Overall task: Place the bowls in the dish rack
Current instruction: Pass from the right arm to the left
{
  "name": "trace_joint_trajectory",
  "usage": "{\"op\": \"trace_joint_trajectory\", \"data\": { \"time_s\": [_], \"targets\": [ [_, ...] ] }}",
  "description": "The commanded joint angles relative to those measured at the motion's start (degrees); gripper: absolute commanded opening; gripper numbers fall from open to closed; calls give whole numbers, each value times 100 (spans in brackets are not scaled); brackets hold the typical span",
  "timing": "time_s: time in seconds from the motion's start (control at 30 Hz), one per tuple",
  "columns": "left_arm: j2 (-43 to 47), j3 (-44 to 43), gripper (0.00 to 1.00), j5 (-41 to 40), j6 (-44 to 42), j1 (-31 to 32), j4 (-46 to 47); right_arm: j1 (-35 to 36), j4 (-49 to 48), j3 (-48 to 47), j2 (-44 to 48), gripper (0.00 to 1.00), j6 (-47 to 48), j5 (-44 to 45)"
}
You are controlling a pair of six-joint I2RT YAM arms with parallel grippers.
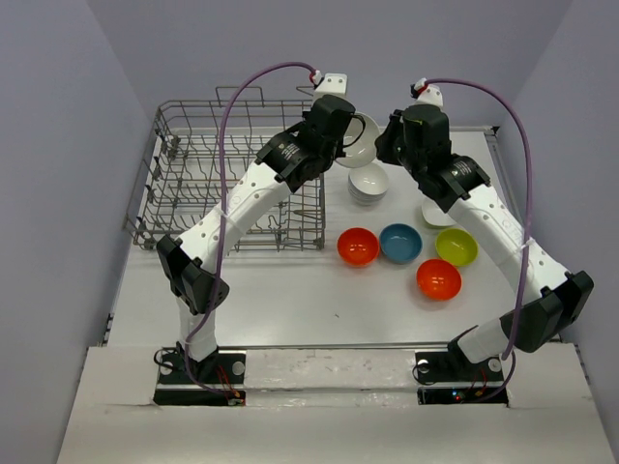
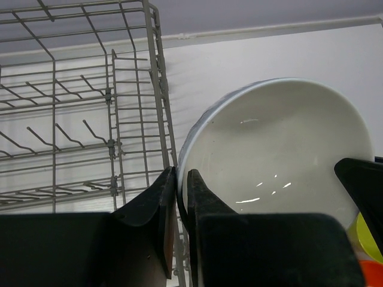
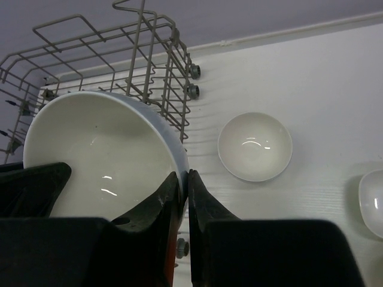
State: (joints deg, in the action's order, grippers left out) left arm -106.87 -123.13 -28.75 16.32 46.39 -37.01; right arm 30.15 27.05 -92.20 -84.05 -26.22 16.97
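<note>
Mid-handover. L gripper (image 2: 181, 182) and R gripper (image 3: 182, 179) each clamped on rim of same white bowl (image 1: 362, 138). Held tilted in air nr far edge of counter (image 1: 290, 300), just right of dish rack (image 1: 184, 104). Next, prob.: release w/ R, swing left w/ L over rack wall, seat betw. tines.

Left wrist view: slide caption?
Left gripper pinching a white bowl by its rim, right beside the dish rack's wire wall.

The right wrist view's edge cuts off 1 white bowl (image 3: 372, 202).
</note>
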Motion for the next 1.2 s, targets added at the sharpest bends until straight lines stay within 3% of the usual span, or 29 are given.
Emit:
{"op": "trace_joint_trajectory", "data": {
  "time_s": [0.0, 1.17],
  "targets": [
    [122, -220, 0, 10, -234, 54, 10, 114, -648, -483, 108, 16, -41, -335],
    [729, 360, 0, 309, -243, 54, 573, 219, -604, -465, -138, 38, -59, -335]
  ]
}}
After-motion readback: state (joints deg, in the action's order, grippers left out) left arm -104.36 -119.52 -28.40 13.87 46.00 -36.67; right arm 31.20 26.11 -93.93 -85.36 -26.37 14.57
